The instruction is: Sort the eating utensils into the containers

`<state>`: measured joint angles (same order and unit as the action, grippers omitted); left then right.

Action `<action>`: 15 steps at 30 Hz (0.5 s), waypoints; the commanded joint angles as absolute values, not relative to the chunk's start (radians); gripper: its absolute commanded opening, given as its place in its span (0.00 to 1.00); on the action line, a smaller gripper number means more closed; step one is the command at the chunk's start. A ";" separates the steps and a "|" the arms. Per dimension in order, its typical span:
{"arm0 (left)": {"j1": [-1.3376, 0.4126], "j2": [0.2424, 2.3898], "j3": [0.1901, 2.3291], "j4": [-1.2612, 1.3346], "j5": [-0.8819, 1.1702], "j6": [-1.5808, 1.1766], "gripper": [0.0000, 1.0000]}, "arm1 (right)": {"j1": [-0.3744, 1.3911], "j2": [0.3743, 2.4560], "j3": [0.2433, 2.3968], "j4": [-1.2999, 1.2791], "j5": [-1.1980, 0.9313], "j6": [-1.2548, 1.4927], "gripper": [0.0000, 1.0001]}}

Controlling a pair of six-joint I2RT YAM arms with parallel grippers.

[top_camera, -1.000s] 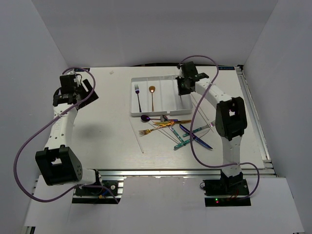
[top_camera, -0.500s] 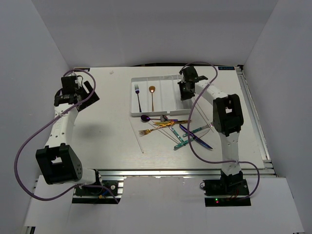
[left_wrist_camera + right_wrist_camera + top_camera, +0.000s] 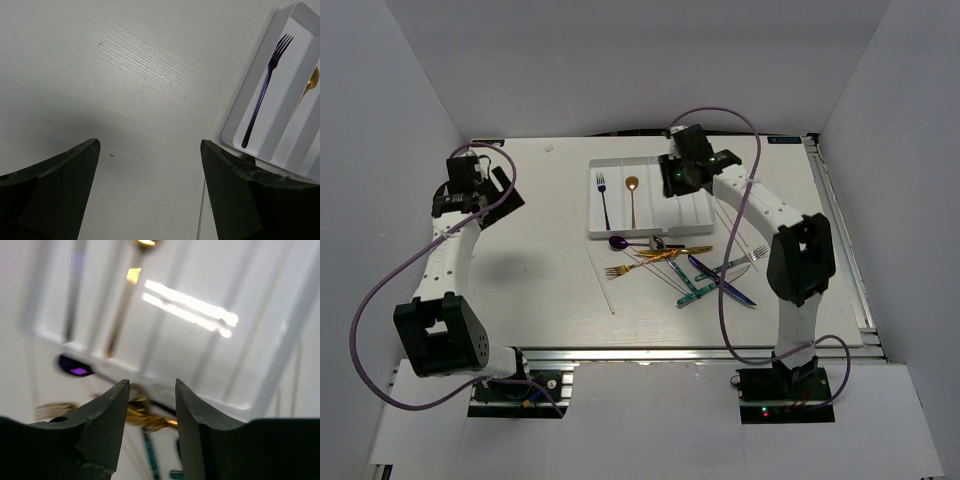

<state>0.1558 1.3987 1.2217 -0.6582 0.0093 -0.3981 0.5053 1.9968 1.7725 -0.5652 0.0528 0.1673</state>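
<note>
The white tray [image 3: 662, 214] lies at the back middle of the table. A purple fork [image 3: 603, 196] rests in its leftmost compartment and a gold spoon [image 3: 632, 199] in the one beside it. More utensils [image 3: 672, 262] lie crossed in a pile just in front of the tray: gold, purple and teal-handled pieces. My right gripper [image 3: 675, 182] hovers over the tray's middle. In the blurred right wrist view its jaws [image 3: 151, 382] stand open with nothing between them. My left gripper [image 3: 470, 190] is far to the left over bare table, open [image 3: 150, 145] and empty.
A thin white chopstick [image 3: 604, 281] lies left of the pile, and more chopsticks [image 3: 731, 226] lie right of the tray. In the left wrist view the tray [image 3: 246, 94] with the purple fork [image 3: 262, 95] sits at the right edge. White walls enclose the table.
My right gripper has swung from the tray's right end leftward over its middle, and its jaws have opened. The left arm has barely moved.
</note>
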 commanded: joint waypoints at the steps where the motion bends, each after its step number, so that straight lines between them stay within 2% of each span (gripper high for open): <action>1: 0.161 1.344 1.203 -0.655 -0.031 -0.411 0.93 | 0.698 1.869 1.717 -0.548 0.077 0.163 0.49; 8: 0.163 1.273 1.180 -0.655 -0.084 -0.397 0.97 | 0.949 1.891 1.585 -0.494 0.116 0.230 0.65; 15: 0.163 1.190 1.134 -0.669 -0.098 -0.399 0.98 | 1.155 1.986 1.626 -0.466 0.166 0.244 0.60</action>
<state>0.1558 1.2556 1.1500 -0.6624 -0.0723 -0.4004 1.1053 1.9911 1.6047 -0.4984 0.1234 0.2188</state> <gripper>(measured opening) 0.979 0.609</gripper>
